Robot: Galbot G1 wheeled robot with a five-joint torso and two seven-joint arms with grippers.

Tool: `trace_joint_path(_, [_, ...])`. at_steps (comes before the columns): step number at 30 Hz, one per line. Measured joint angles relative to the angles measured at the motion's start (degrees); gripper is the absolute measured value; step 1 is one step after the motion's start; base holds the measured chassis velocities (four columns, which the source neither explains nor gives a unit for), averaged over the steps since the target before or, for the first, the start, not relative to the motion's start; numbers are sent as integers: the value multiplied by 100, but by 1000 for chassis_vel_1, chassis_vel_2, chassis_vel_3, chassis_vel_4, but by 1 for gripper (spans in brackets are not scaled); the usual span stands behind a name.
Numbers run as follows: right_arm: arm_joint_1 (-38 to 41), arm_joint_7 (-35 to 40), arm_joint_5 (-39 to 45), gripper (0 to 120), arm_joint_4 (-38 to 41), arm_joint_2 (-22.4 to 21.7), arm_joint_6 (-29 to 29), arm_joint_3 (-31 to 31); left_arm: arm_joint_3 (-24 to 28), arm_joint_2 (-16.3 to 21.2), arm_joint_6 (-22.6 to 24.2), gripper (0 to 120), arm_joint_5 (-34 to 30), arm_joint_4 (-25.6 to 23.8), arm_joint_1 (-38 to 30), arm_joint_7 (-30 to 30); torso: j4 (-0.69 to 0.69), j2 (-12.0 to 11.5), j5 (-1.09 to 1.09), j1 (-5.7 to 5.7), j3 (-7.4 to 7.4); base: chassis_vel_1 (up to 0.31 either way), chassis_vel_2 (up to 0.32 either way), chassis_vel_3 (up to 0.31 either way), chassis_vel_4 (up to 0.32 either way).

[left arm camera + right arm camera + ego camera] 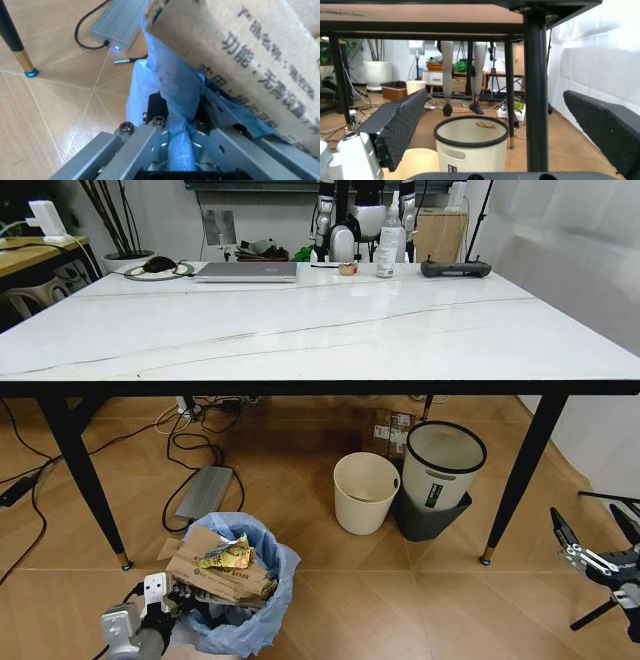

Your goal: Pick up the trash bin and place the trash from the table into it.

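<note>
While my left gripper (pixel 150 612) sits low over the wood floor, its metal fingers (pixel 145 140) are clamped on a pinch of crinkled, translucent blue bag at the rim of the bin (pixel 258 608). That small round bin stands on the floor just beside the gripper, in front of the table (pixel 300 330). Trash (pixel 222 568) fills it past the rim: torn brown cardboard (pixel 250 56) with printed characters, flat and stiff, and a small yellow wrapper (pixel 231 554) on top. Just beyond the gripper I see a ribbed grey metal box (pixel 116 23) with a black cable, and 1 slim black table leg (pixel 15 37) off to the side.

My right gripper (pixel 597 552) hangs low near the far table leg (pixel 536 93), with its 2 textured black pads (pixel 400 125) spread wide. Ahead of it stands a white bin with a black rim (pixel 471 142), smooth-walled, with open floor between.
</note>
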Motion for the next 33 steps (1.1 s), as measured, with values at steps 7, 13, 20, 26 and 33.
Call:
trace_joint_path(7, [0, 0, 0, 100, 0, 0, 0, 0, 5, 20, -8, 0, 10, 53, -16, -6, 0, -164, 0, -44, -119, 0, 0, 0, 0])
trace_joint_path(13, [0, 0, 0, 100, 0, 0, 0, 0, 8, 37, -30, 0, 16, 112, -41, -11, -1, -297, 0, -77, -221, 0, 0, 0, 0])
trace_joint_path(20, [0, 0, 0, 100, 0, 0, 0, 0, 8, 56, -39, 0, 16, 146, -71, -20, -1, -447, 0, -103, -345, 0, 0, 0, 0])
trace_joint_path(26, [0, 0, 0, 100, 0, 0, 0, 0, 11, 67, -72, 0, 15, 214, -110, -45, -1, -578, 0, -127, -453, 0, 0, 0, 0])
trace_joint_path(33, [0, 0, 0, 100, 0, 0, 0, 0, 14, 71, -81, 0, 11, 235, -134, -67, -1, -668, 0, -149, -519, 0, 0, 0, 0])
